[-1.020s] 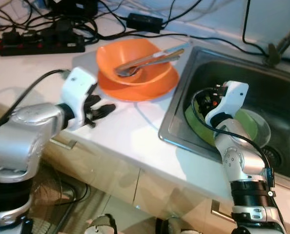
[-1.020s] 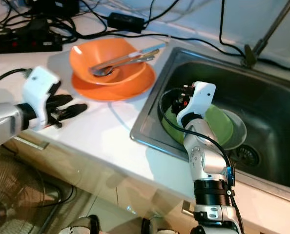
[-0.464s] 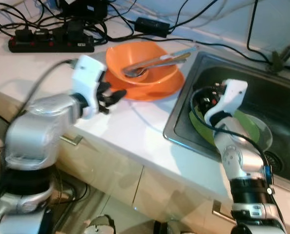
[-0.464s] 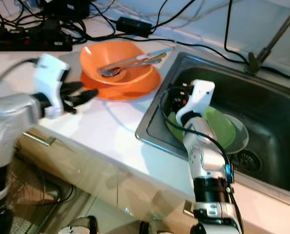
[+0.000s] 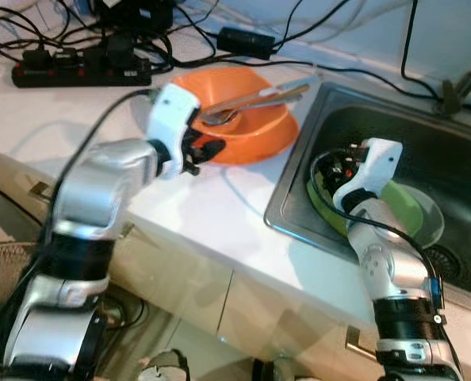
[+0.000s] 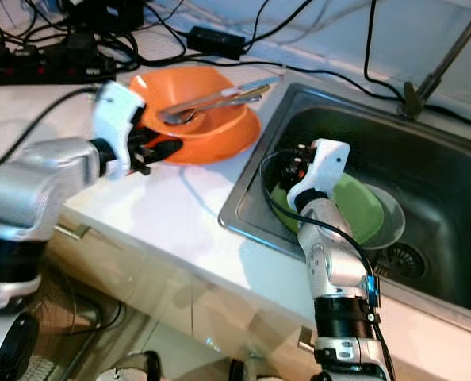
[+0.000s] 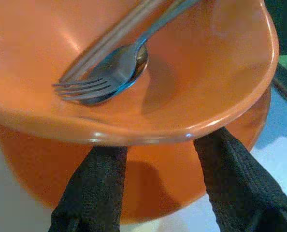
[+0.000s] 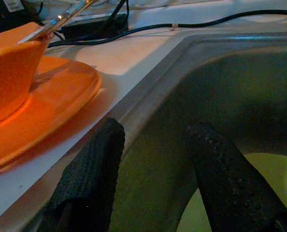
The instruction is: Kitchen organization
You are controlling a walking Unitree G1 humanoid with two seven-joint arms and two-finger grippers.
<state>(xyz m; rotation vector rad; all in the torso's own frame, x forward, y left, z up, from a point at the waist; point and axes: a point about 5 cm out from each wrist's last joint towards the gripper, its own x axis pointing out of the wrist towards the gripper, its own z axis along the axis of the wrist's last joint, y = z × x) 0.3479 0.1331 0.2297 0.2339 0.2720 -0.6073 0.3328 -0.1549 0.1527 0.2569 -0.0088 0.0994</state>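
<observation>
We judge the step in hand is reaching for the orange bowl [image 5: 243,119] on its plate [image 8: 47,101], on the surface left of the sink [image 5: 426,151]: our left gripper [image 7: 155,159], open, reaches under its near rim and must next close. The fork [image 7: 93,84] and spoon [image 7: 121,65] inside lie with handles pointing far right, while our right gripper [image 8: 155,169] hangs open in the sink.

Two silver, rounded metallic arm shells; each ends in a glossy white wrist housing. Left gripper [image 7: 158,145]: two long black fingers [image 7: 93,188] with a coarse, woven-looking texture. Right gripper [image 8: 155,145]: same black fingers [image 8: 221,179], finely pebbled surface. Black cable loops from each white wrist block back along the forearm. Right arm: black banded collar near the base, small blue tab on it, dark electronics visible beside the white housing
</observation>
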